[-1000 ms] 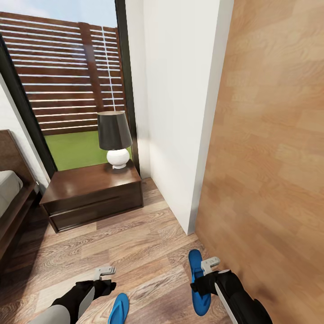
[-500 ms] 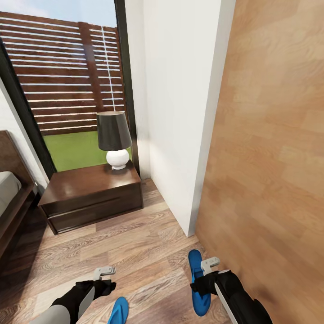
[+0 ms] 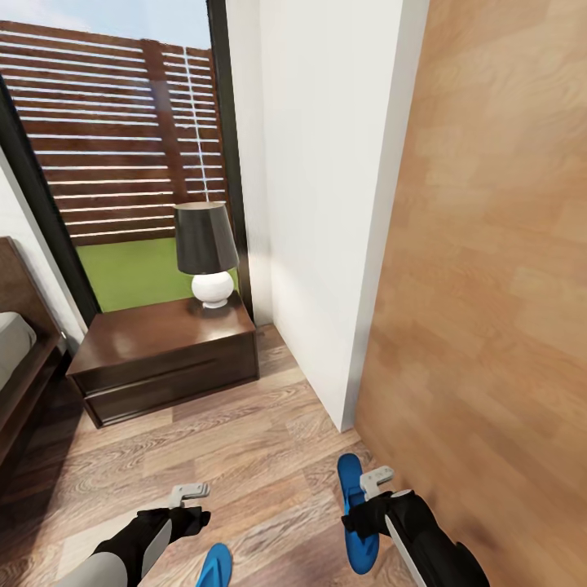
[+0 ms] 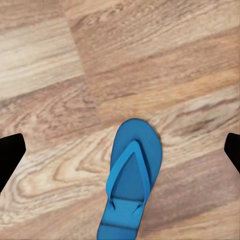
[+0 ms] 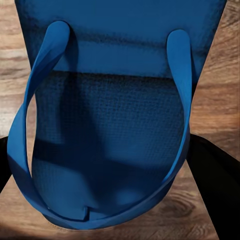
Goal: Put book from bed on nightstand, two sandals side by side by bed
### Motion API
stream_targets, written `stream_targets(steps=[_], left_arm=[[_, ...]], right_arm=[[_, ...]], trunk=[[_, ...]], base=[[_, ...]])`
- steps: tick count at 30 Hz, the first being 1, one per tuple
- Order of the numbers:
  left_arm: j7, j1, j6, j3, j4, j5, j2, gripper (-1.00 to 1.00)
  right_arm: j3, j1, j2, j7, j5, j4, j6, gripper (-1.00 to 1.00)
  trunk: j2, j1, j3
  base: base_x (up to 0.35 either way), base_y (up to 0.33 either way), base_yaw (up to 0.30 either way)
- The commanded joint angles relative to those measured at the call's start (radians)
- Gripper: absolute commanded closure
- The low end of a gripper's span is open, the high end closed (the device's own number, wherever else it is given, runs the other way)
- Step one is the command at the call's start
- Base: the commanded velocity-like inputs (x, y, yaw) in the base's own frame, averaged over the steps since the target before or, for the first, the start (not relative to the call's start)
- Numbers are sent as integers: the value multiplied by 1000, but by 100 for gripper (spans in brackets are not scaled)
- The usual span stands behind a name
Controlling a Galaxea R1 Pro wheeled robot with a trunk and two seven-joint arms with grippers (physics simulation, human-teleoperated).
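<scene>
Sandals number two, both flat bright blue foam-like soles with blue straps: one (image 3: 356, 514) hangs clamped in the right gripper (image 3: 367, 497), the other (image 3: 214, 567) lies on the wood-grain plank floor (image 3: 244, 456) under the left gripper (image 3: 189, 491), whose jaws are spread wide. Since a second ago the view has drifted slightly, the held sandal sitting a touch lower. One glossy dark brown nightstand (image 3: 163, 350) carries one black-shaded lamp (image 3: 205, 253); the bed (image 3: 20, 359) edges in beside it.
</scene>
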State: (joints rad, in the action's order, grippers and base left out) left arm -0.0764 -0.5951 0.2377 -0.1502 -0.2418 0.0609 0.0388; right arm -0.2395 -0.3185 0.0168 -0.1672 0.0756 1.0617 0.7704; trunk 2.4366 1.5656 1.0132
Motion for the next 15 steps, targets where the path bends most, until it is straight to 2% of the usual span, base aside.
stream_targets(steps=[1,15], left_arm=[[-6,0,6,-8,-2,7,0,-100],[-5,0,6,-8,-2,7,0,-100]], right_arm=[[-2,-1,1,-5,7,1,4,100],[-4,-1,1,-5,7,1,4,100]], trunk=[[0,0,1],[0,0,1]], base=[[46,0,0],[22,0,0]])
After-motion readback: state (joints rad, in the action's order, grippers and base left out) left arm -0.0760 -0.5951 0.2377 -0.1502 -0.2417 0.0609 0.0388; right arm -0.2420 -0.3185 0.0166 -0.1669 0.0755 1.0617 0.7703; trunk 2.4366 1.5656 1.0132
